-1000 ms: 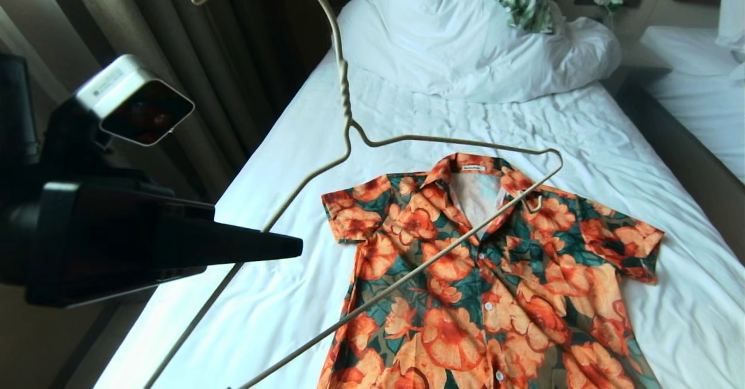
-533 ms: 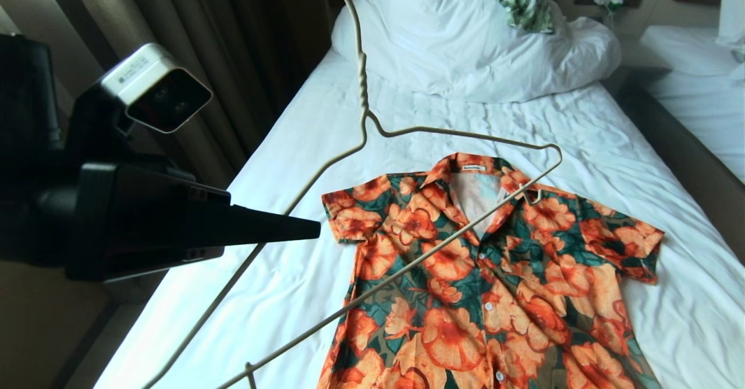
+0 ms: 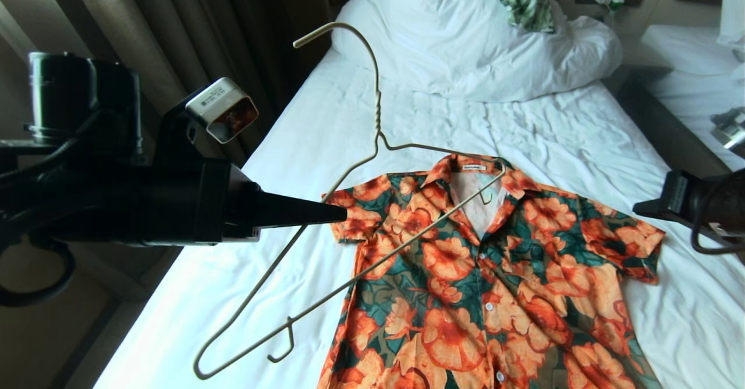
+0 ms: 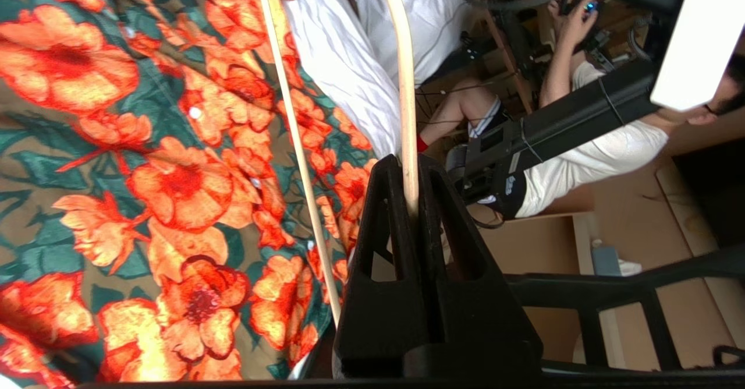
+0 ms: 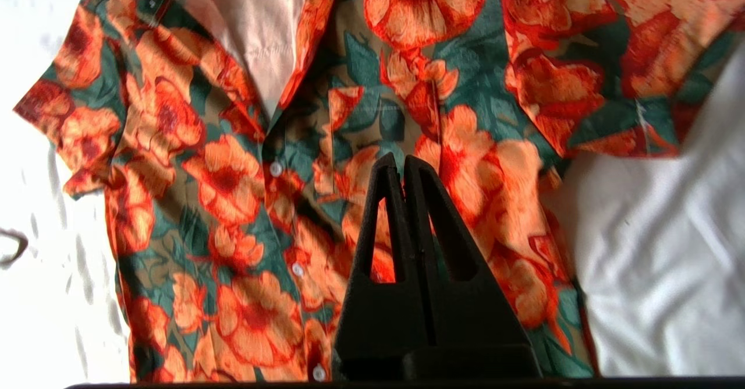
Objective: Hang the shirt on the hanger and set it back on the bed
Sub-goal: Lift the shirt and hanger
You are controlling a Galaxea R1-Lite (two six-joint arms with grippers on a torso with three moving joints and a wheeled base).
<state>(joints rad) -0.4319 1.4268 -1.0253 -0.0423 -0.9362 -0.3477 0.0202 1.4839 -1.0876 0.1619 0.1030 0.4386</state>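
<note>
The left tool point(image 3: 343, 212), clamped on the hanger point(image 3: 378, 121), holds it above the shirt point(image 3: 495, 278).

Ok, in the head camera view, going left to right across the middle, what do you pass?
Left gripper holding the hanger → shirt lying on the bed → right gripper at the far edge.

three downward views sharing shirt point(image 3: 495, 272)

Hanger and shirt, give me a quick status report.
Left gripper shut on hanger, held over shirt. Right gripper shut, empty, above shirt. Shirt flat on bed, buttoned.
</note>
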